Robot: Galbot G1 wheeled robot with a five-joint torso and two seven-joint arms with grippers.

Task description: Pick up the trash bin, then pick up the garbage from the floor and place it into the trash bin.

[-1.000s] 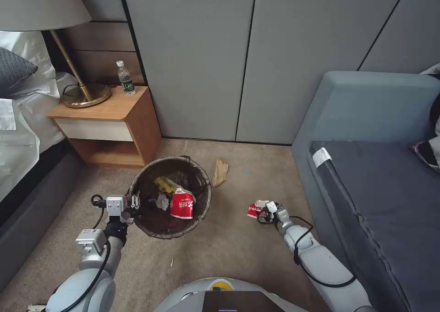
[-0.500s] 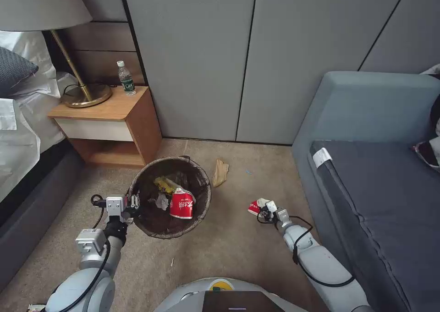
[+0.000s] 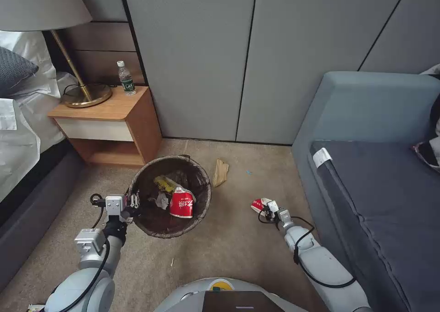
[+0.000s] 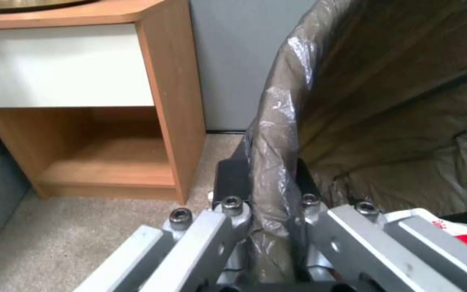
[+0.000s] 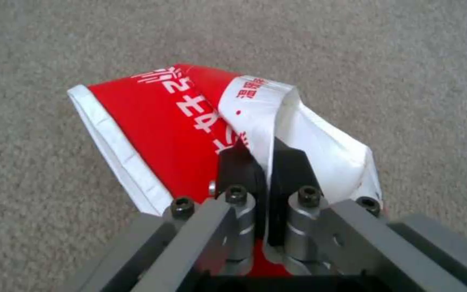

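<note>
The trash bin is held up off the carpet beside the wooden nightstand; its white body is hidden under the crinkled dark brown bag folded over the rim, so only the liner is visible. The left gripper has its jaws clamped together on the bin's near-left rim, the bag pinched between the black pads in the left wrist view. Inside the bin lie a red-and-white packet with white characters too small to read from the head view, a yellow wrapper partly buried, and a pale crumpled wad of uncertain make. The right gripper is low over the carpet near the grey sofa, jaws closed on a white fold of a second red-and-white packet; whether the packet touches the floor cannot be told. Its red face carries white Chinese characters, inverted in the right wrist view and partly cut off by the crease, and its white flap carries small red print; neither is legible. A tan paper bag lies on the carpet just beyond the bin, near the wall panels. A water bottle with a green label, text unreadable, stands on the nightstand by the brass lamp base; the lampshade is cut off at the frame edge.
</note>
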